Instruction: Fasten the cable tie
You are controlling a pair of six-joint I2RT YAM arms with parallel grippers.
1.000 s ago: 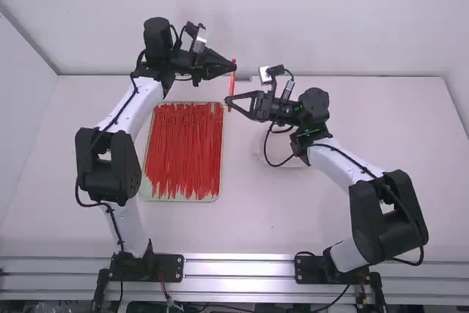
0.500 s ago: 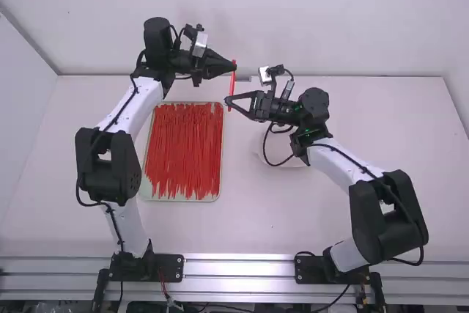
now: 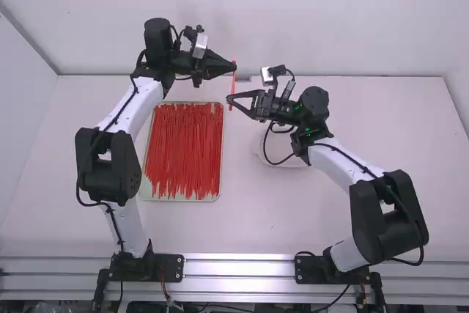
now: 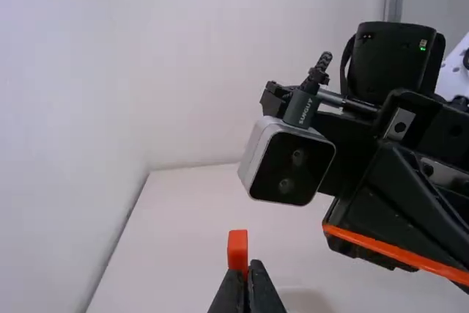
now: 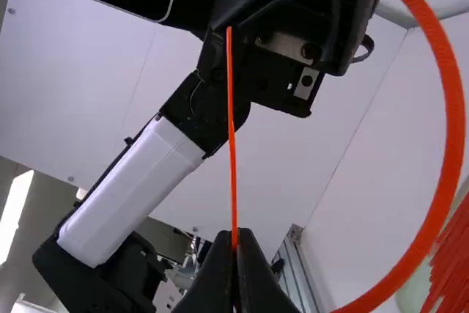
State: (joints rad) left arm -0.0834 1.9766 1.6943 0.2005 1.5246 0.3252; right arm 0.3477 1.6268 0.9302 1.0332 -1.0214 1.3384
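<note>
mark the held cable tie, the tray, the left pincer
cable tie (image 5: 230, 130), right wrist view, straight strap.
tray (image 3: 183, 199), high view, near rim.
left pincer (image 4: 247, 267), left wrist view, between fingertips.

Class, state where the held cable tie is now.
High view: the cable tie is gripped between the left tool and right tool, near the far right corner of the tray.

We look down on the whole table (image 3: 381, 130) from above and behind. Our wrist cameras (image 4: 286, 163) face each other, close up; all views share the cable tie (image 3: 232, 86).
</note>
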